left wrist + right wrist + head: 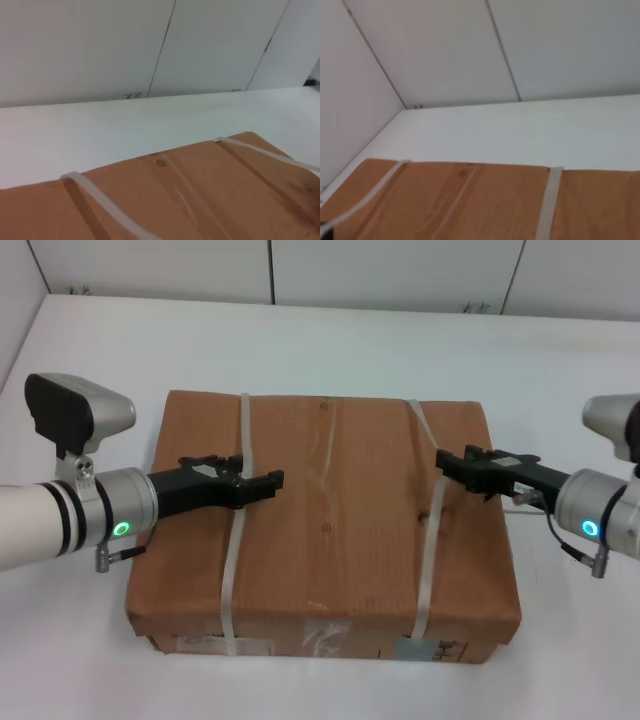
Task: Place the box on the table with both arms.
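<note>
**Strapped cardboard box on the white surface, a gripper over each strap**

Only the head view shows the arms clearly. The left gripper (pixel 262 482) reaches over the cardboard box (pixel 330 510) from its left side, its tip at the left strap (pixel 236 540); whether its jaws are apart or together cannot be told. The box lies flat on the white surface (pixel 350 340), clear tape (pixel 325 455) running down its middle. Past the tape, the right strap (pixel 432 530) crosses the lid, and the right gripper (pixel 452 462) comes in over the box's right edge to that strap; its jaws cannot be judged either.

The head view alone shows the box's near side, where white labels (pixel 430 648) sit; their print is too small to read.

The wrist views show hardly any gripper, mainly the box top, both straps and the wall panels (pixel 100 45) beyond the box.
</note>
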Robot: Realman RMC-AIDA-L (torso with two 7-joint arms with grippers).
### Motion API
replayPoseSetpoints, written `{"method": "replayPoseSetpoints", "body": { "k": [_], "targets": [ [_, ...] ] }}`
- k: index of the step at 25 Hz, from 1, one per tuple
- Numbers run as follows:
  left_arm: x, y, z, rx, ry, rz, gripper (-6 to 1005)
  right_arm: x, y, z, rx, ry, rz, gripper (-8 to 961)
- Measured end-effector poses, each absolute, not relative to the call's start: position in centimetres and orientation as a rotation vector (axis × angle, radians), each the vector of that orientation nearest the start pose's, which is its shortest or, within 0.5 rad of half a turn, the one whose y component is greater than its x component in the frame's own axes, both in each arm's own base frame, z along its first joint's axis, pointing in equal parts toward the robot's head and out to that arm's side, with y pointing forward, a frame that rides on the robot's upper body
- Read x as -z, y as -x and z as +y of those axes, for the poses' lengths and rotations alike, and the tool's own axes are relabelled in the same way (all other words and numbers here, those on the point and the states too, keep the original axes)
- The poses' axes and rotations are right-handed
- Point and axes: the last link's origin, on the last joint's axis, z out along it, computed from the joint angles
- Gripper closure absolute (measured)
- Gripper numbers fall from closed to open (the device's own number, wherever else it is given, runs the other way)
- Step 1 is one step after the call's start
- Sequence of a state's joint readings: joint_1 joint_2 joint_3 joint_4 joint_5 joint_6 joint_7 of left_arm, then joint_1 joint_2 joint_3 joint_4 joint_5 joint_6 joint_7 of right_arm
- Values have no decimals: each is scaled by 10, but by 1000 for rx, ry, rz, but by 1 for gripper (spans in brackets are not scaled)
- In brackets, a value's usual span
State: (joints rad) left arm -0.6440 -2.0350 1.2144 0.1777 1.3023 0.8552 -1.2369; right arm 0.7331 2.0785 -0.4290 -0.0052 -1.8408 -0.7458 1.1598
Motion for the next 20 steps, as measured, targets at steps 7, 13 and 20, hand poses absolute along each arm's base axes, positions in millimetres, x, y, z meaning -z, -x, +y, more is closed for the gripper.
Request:
{"method": "replayPoseSetpoints", "body": {
  "k": [7, 13, 20],
  "targets": [
    [55, 305, 370, 492, 2285, -986, 283, 76, -299, 369, -596, 2165, 1125, 416],
    [41, 302, 374, 543, 2297, -956, 282, 62, -297, 360, -706, 2213, 1016, 414],
    [9, 266, 350, 861, 2552, -715, 282, 34, -279, 338, -844, 2447, 667, 411]
  ]
}}
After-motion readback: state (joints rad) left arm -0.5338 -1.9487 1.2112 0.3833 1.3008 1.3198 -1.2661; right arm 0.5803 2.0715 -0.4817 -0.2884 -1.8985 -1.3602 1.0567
